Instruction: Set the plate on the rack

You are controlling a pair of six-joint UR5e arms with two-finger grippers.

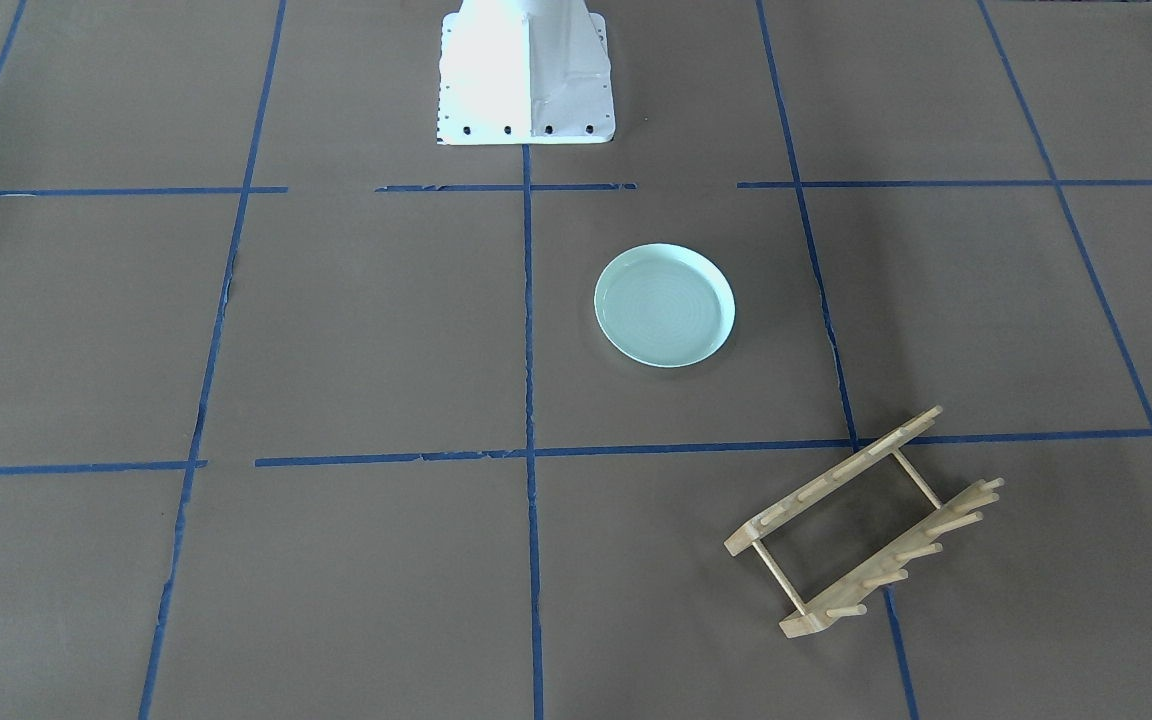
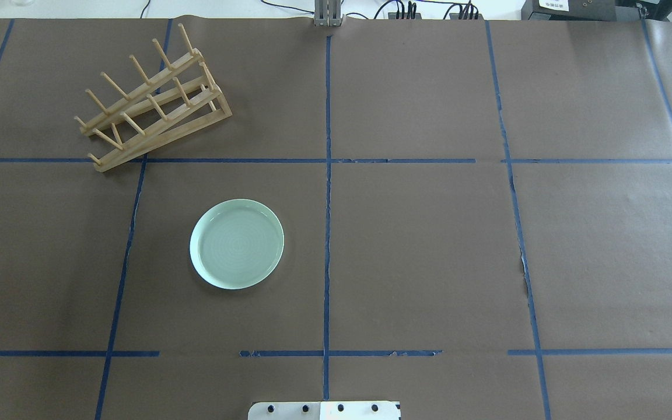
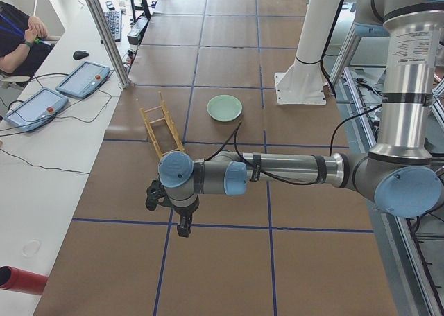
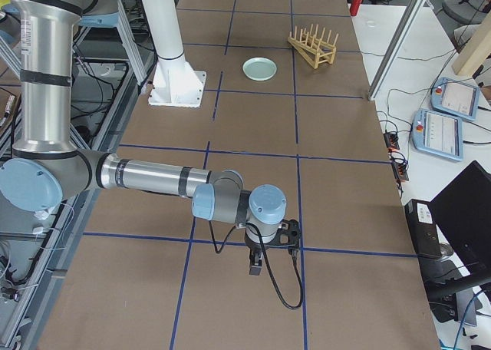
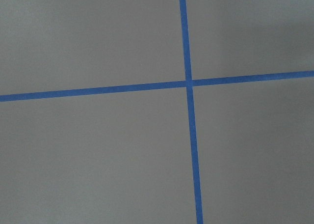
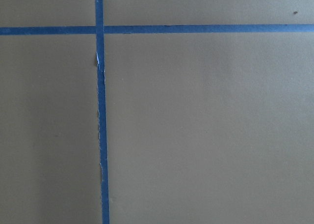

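The pale mint-green plate lies flat on the brown table, left of centre in the overhead view. It also shows in the front view. The wooden rack stands at the far left, apart from the plate, and it shows in the front view too. The left gripper shows only in the exterior left view, hanging over the table far from both. The right gripper shows only in the exterior right view, also far away. Both are open. Both wrist views show only paper and tape.
Blue tape lines divide the brown paper into squares. The white robot base stands at the near middle edge. Teach pendants and cables lie on the white bench beyond the far edge, where a person sits.
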